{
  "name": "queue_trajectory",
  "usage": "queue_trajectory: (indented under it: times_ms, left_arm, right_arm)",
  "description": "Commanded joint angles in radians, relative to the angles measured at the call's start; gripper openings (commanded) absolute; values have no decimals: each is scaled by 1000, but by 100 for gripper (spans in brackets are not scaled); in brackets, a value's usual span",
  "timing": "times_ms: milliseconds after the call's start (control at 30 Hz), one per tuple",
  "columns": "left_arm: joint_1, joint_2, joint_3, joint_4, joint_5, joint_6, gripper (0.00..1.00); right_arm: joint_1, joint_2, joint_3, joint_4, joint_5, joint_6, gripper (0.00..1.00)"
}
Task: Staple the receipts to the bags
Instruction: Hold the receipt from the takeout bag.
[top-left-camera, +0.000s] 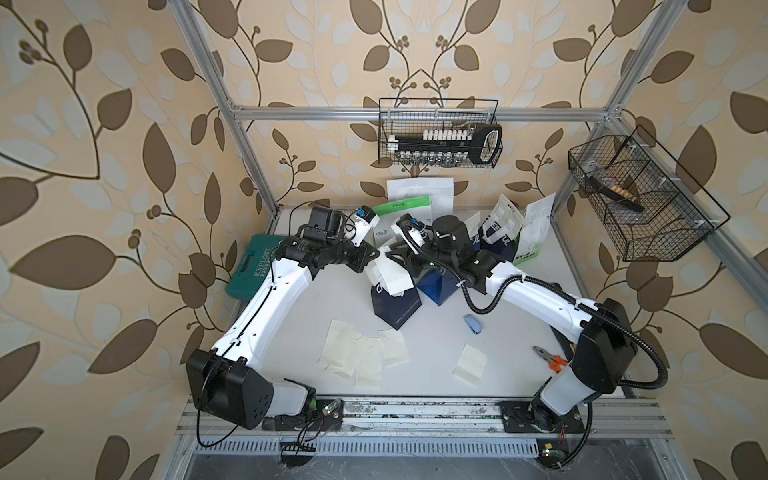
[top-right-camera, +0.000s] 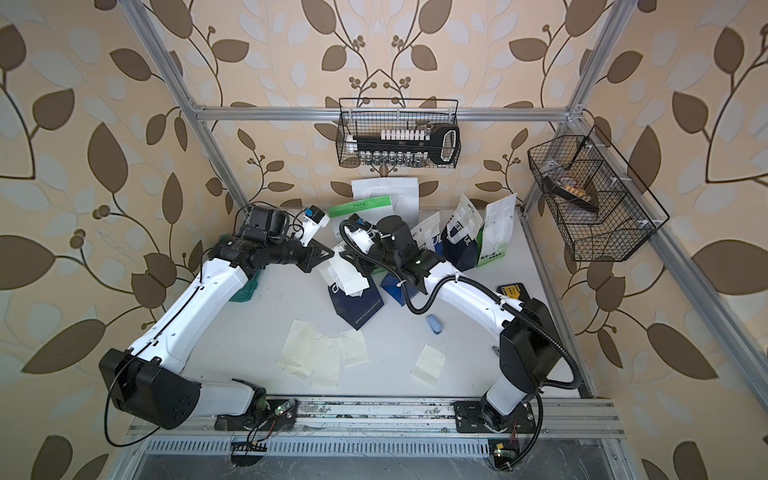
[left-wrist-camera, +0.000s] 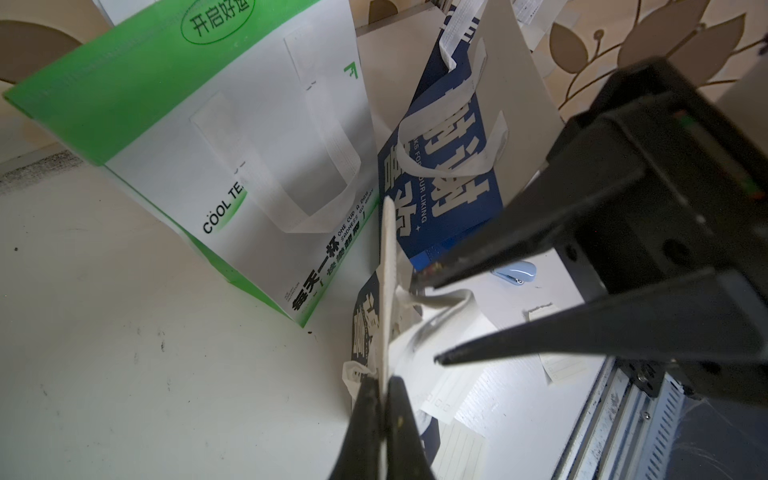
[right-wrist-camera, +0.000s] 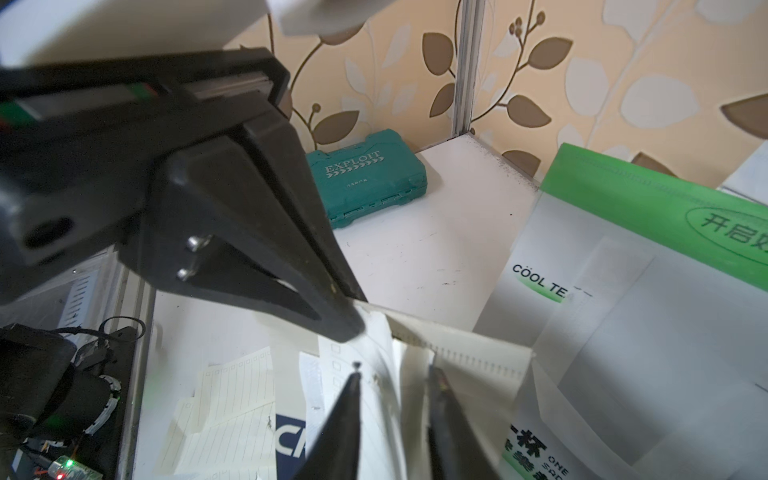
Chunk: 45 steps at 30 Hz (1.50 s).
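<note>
In the left wrist view, the left gripper (left-wrist-camera: 384, 384) is seen clamped together on a cream receipt (left-wrist-camera: 388, 266). The slip is shown edge-on and stands upright out of the pinch, above a navy bag (left-wrist-camera: 362, 328). The right gripper (left-wrist-camera: 432, 322) is seen with its jaws apart, just beside that slip. In the right wrist view its two fingers are found either side of the sheet without pressing it.

The coming move is judged to turn on the stapler (top-left-camera: 473, 325). In both top views it is seen lying flat on the table (top-left-camera: 428, 353), toward the robot's base from the right gripper. It lies close beside the right forearm (top-left-camera: 523, 291) and well apart from the left arm. Its long axis is laid roughly along the near-far line, slightly tilted. The right arm is therefore judged the nearer, and it would have to be drawn back to reach the stapler.

In the top views both sets of fingertips are seen at the white paper. Whether the bag's rim is caught in the same pinch cannot be told, and no staple can be made out. The loose receipts (top-left-camera: 361, 353) overlap, so their count is uncertain.
</note>
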Motion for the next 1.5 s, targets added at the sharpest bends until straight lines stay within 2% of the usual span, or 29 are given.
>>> queue_trajectory:
  times_ms: [0,100,233,500,733,900,1133,1367,1467]
  left_arm:
    - [3,-37,3,-10,19,24,0]
    - [-5,-45,2,-16,38,43,0]
    - [-14,-63,-5,-27,76,68,0]
    - [-19,-81,11,-50,126,82,0]
    - [-20,-95,12,-39,56,51,0]
    - [-19,-94,36,-28,-52,6,0]
    - [-20,-115,40,-20,-54,-6,0]
    - [-20,-126,48,-22,-13,-12,0]
    - [-20,-138,47,-23,-12,-18,0]
  right_arm:
    - [5,9,-18,23,49,17,54]
    - [4,21,-4,14,72,27,61]
    - [-7,52,34,-2,126,63,62]
    - [-21,71,96,-13,244,122,52]
    - [-23,67,131,-29,292,173,52]
    - [-18,-16,76,-5,302,175,59]
    - [5,-144,-8,-8,263,149,63]
    - [82,-101,10,-35,284,133,64]
    - [86,-70,48,-52,345,151,62]
